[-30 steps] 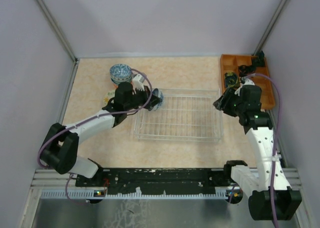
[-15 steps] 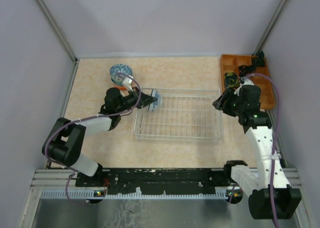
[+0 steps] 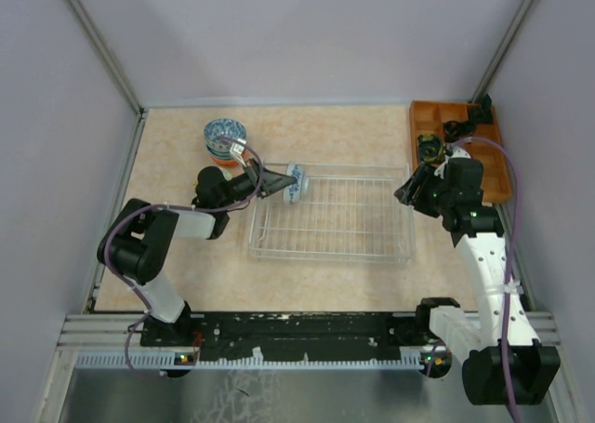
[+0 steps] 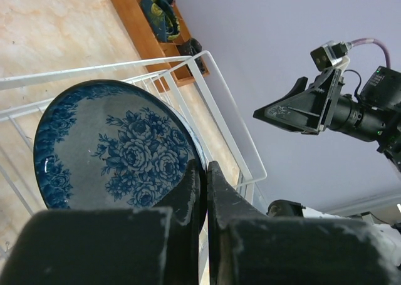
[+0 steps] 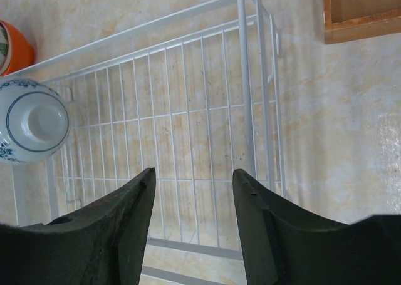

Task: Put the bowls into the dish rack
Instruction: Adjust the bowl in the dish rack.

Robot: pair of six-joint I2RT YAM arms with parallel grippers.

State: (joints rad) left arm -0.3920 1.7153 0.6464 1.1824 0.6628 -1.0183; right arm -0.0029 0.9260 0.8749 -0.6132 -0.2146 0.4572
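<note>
Item: my left gripper (image 4: 203, 172), clamped on the rim of blue-flowered bowl (image 4: 113, 147), held on edge over dish rack (image 3: 344, 220), far-left corner.
Item: my right gripper (image 5: 194, 175), fingers apart, empty, at the rack's right end.
Item: stacked bowls (image 3: 224, 137), toward the bench's far-left corner.

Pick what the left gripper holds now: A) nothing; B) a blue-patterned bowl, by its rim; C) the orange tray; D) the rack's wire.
B: the left gripper is shut on the rim of the blue-patterned bowl, at the dish rack's left end.
</note>
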